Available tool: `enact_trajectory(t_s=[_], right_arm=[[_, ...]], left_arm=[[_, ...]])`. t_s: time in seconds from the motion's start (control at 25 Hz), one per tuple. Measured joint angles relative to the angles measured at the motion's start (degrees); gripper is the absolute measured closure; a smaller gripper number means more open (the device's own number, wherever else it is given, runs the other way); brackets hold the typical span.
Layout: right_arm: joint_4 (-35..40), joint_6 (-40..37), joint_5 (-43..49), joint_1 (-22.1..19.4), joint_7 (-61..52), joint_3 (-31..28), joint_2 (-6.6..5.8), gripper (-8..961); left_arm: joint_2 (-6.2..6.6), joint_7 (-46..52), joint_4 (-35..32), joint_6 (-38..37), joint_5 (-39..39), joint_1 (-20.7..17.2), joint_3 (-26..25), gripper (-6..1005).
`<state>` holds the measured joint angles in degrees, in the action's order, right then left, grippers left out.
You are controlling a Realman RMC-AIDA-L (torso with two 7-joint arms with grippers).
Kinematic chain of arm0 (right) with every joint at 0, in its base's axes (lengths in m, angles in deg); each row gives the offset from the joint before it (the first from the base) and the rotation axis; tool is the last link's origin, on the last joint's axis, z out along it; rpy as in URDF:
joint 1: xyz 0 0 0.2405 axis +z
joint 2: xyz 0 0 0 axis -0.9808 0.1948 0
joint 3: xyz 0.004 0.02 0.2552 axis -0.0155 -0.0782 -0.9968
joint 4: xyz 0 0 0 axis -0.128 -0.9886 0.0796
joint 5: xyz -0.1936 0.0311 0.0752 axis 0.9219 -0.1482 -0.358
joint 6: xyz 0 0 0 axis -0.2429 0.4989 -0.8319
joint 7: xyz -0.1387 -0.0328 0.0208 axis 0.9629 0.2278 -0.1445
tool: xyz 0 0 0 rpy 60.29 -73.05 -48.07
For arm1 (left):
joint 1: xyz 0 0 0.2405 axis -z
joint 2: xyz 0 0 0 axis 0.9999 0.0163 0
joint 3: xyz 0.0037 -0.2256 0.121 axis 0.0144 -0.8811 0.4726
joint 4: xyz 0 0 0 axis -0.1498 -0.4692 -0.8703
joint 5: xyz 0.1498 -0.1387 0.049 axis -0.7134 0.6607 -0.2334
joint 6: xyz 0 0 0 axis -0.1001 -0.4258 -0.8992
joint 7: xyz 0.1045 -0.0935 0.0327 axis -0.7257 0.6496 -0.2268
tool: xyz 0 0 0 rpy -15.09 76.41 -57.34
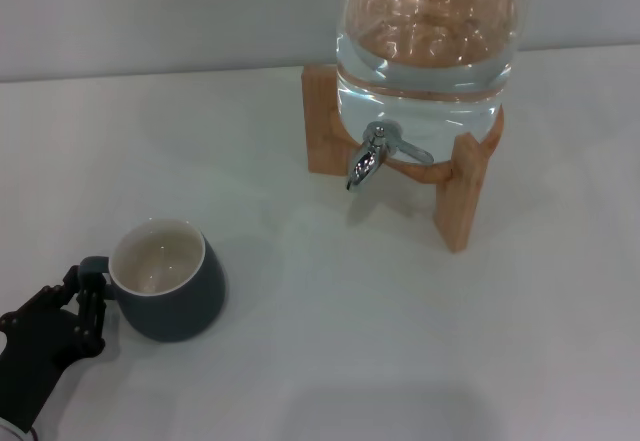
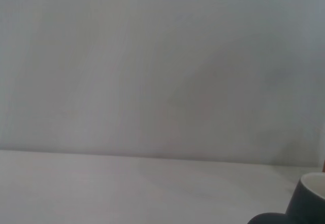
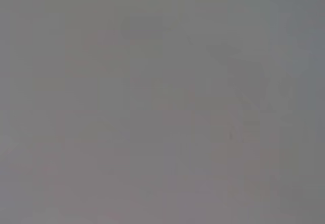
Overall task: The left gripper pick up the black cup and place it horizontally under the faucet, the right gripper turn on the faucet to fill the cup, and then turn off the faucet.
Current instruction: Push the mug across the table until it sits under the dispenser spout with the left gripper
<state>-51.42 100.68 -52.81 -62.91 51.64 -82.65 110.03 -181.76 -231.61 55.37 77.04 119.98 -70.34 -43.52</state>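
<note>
- The left gripper (image 1: 88, 306) is closing its jaws around the black cup's (image 1: 168, 281) handle.
- The cup is sitting upright on the table (image 1: 400, 341) — well apart from the faucet (image 1: 372, 154).

A bare test setup, more lab than home: a plain white bench (image 1: 330, 361) runs back to an unmarked pale wall (image 1: 150, 11), with no cupboards, tiles or household clutter in sight. The only furnishing is a clear glass water jar (image 1: 425, 46) on a small wooden stand (image 1: 460, 196), like a staged prop.
</note>
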Motion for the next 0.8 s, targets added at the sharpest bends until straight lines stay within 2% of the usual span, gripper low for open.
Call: enact_trajectory(t_s=[0.8], right_arm=[[0.2,-0.2,0.0,0.3,0.3,0.0,0.01,112]], left_arm=[[0.00,-0.1,0.0,-0.1,-1.6,0.5,-0.3,864]])
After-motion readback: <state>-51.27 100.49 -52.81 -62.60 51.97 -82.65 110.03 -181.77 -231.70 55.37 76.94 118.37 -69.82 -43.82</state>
